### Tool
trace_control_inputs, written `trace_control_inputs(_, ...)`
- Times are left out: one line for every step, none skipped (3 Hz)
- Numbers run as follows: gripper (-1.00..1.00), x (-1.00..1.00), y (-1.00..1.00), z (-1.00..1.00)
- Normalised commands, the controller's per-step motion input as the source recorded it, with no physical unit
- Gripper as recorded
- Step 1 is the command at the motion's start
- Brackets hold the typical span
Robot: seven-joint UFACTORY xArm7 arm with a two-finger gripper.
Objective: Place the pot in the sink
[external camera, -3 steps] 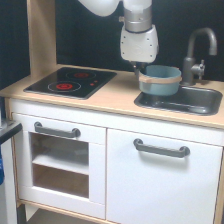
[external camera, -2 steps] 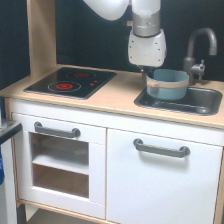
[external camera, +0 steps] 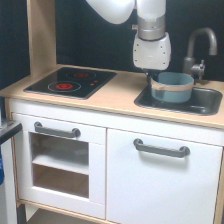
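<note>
Hiding behind pot [external camera: 172,87] rim: jaws; pot inside sink [external camera: 210,107].

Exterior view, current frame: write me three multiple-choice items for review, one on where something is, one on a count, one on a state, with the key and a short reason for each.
1. Where is the pot?
A. On the stovetop
B. Over the sink, its lower part within the basin
C. On the floor by the cabinet

2. How many grey bar handles show on the white cabinet front?
A. One
B. Two
C. Four

3. What is the state of the cabinet doors?
A. Both closed
B. Both open
C. One removed

Key: 1 B, the pot sits within the outline of the sink, at the exterior view's right, below the arm. 2 B, one handle is on the windowed door and another handle on the plain door. 3 A, both door fronts lie flush with the cabinet. The gripper is mostly hidden behind the pot, so its opening cannot be read.
</note>
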Motion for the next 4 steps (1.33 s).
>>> trace_control_inputs(0.02,0.08,0.08,-0.27)
trace_control_inputs(0.08,0.07,0.07,-0.29)
trace_control_inputs(0.24,0.03,0.05,-0.28)
trace_control_inputs(0.90,-0.03,-0.07,-0.09)
